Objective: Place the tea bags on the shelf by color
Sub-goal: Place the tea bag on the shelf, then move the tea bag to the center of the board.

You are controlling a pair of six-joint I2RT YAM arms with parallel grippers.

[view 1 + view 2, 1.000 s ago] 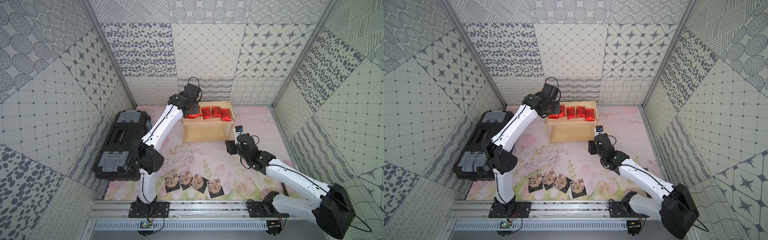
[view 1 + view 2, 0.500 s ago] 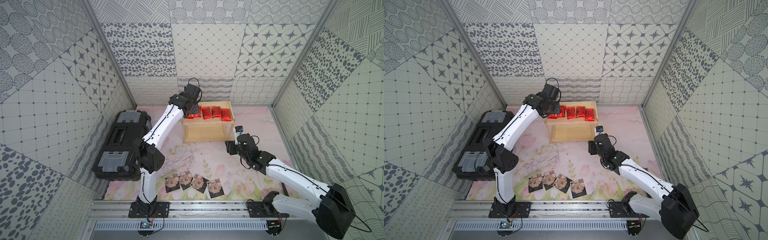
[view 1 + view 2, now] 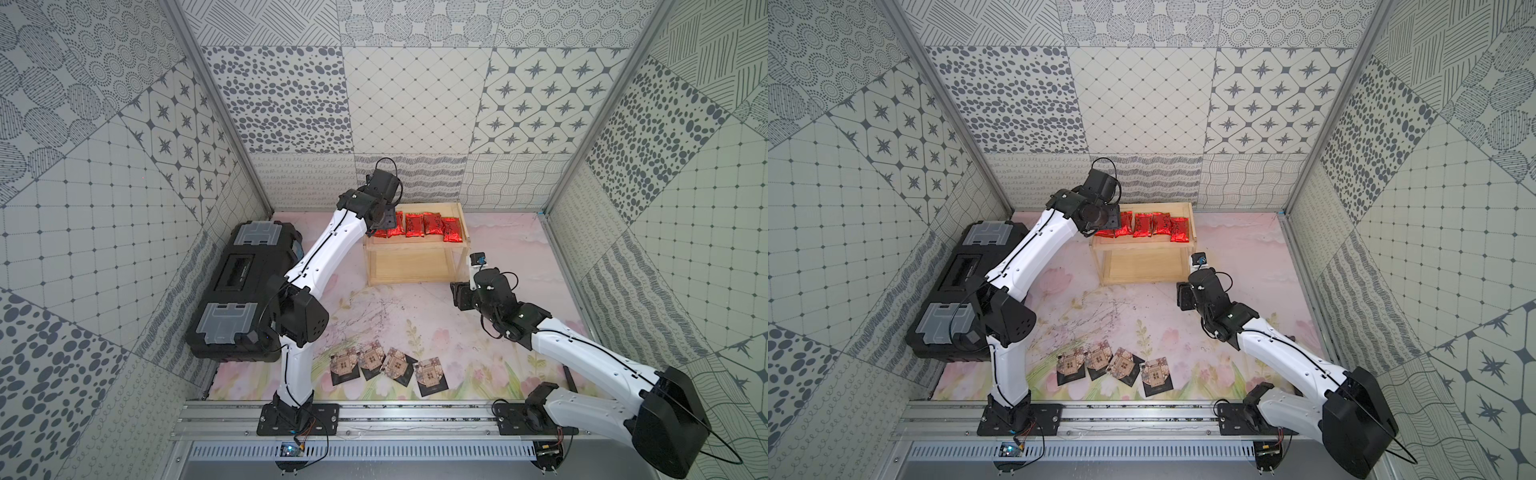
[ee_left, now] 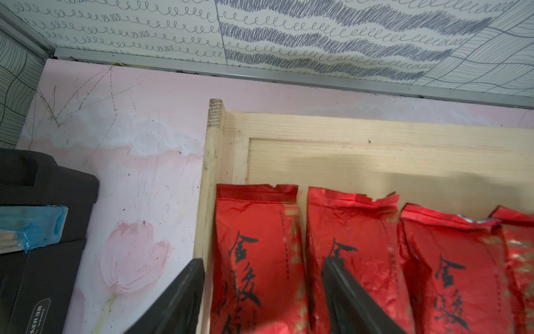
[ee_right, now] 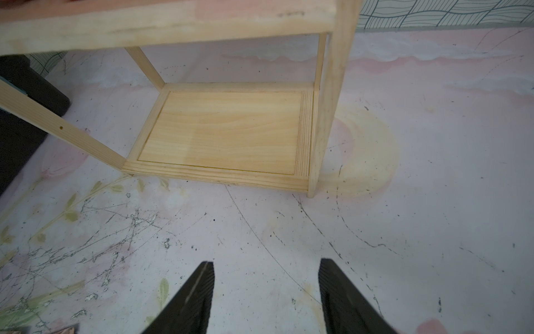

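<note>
Red foil tea bags (image 3: 415, 224) are shown in a row on the top tier of the shelf (image 3: 411, 247), the left gripper (image 4: 261, 261) spread astride the endmost one. Black tea bags (image 3: 390, 365) are laid on the table (image 3: 415, 307), and the right gripper (image 5: 265, 264) is held spread before the lower tier.

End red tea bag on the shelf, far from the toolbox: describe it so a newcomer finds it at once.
Find the wooden shelf against the back wall; its top tier holds a row of red tea bags. Take the end bag farthest from the black toolbox. Unlike its neighbours, it sits shifted toward the shelf's front edge.
</note>
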